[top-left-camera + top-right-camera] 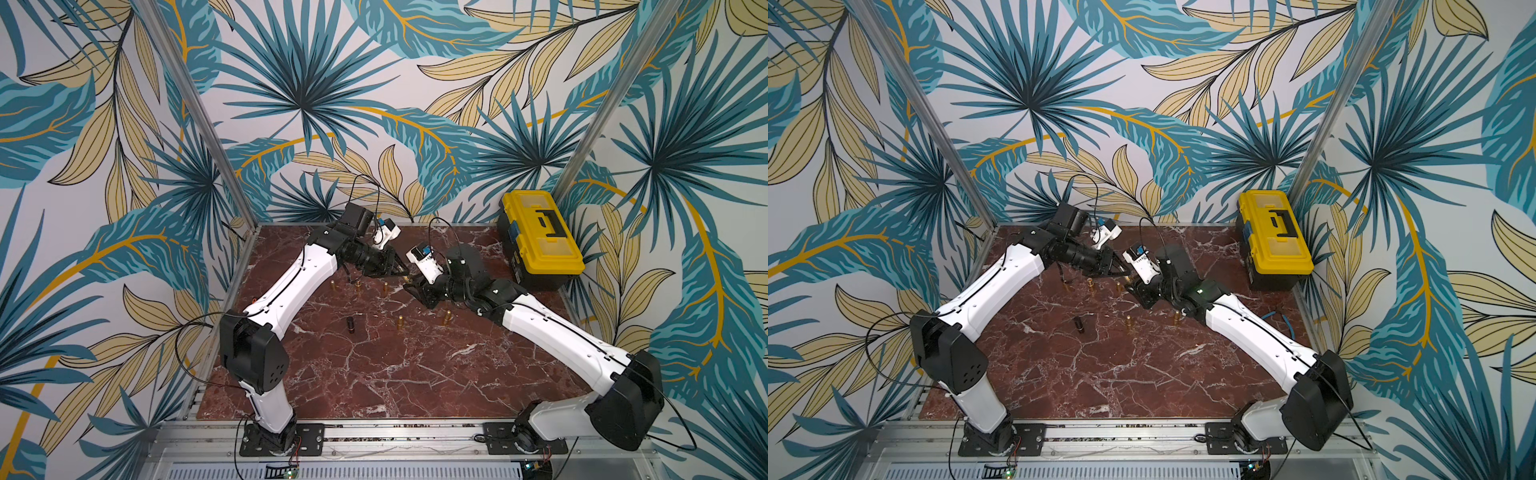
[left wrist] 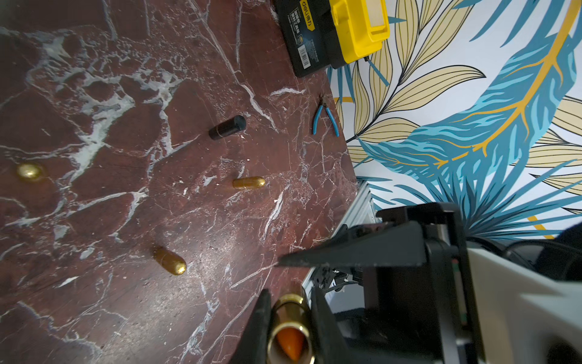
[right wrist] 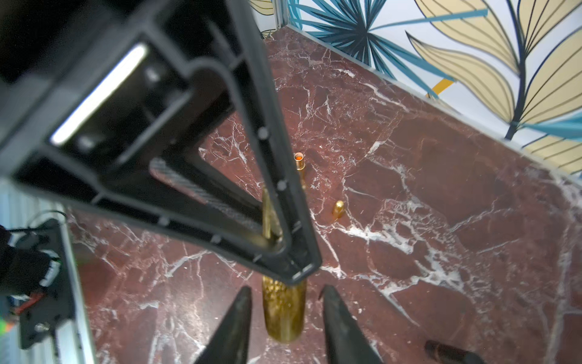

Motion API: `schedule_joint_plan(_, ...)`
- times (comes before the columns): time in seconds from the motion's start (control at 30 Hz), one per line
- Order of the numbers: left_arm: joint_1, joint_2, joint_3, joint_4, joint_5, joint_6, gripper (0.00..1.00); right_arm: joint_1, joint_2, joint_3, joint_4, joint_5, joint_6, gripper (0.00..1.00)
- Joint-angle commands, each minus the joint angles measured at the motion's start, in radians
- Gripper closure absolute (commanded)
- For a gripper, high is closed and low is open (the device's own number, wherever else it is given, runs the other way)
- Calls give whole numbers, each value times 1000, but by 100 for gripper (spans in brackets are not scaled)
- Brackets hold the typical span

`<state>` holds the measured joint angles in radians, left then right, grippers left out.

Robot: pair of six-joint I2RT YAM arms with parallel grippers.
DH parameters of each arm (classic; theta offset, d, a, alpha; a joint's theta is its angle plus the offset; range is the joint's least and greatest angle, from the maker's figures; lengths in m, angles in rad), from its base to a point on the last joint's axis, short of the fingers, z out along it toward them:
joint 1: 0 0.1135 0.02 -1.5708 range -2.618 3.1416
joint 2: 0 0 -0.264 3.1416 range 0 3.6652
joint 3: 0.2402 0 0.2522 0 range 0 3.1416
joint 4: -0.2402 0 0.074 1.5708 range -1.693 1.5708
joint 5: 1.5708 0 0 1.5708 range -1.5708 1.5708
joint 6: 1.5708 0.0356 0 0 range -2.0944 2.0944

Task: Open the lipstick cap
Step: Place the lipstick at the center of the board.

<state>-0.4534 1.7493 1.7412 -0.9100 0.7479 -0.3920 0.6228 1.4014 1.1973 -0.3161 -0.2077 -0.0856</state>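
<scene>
Lipstick tube (image 2: 291, 318), gold with orange tip, clamped in my left hand (image 2: 291, 296); right hand (image 3: 286, 288) apart, seemingly clear of it.

You see the fingers (image 2: 256, 331) of the left claw (image 2: 291, 299) in matt black plastic, a little grainy along the edges. Between them the lipstick (image 2: 289, 318) looks like polished gold metal with bright rims, and its orange stick (image 2: 291, 345) looks smooth and waxy. Just ahead of the right claw (image 3: 285, 293), the barrel (image 3: 283, 312) of this lipstick has a fine dimpled finish and is glossy. Under both claws the table (image 2: 126, 94) looks like red-brown marble with white veins, smooth with a soft sheen. Beyond the left claw, the loose gold pieces (image 2: 248, 182) are shiny, the black tube (image 2: 227, 127) is smooth satin plastic, and the toolbox (image 2: 356, 28) has a glossy yellow plastic lid.
</scene>
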Motion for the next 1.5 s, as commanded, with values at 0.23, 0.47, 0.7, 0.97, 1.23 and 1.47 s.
schedule_joint_plan(0.23,9,58,111,-5,-241,32,94,4,-84,-36,-41,127,-8,51)
schedule_joint_plan(0.47,-59,209,211,2,-511,71,95,1,-203,-120,-23,251,18,50)
schedule_joint_plan(0.7,-149,367,239,112,-698,130,96,-11,-297,-178,-39,384,43,50)
schedule_joint_plan(0.97,-160,415,118,324,-753,144,94,-22,-341,-215,-59,419,59,50)
schedule_joint_plan(1.23,-174,452,80,361,-792,182,94,-22,-338,-224,-47,426,62,50)
schedule_joint_plan(1.47,-174,474,40,416,-780,187,94,-23,-337,-219,-45,425,55,49)
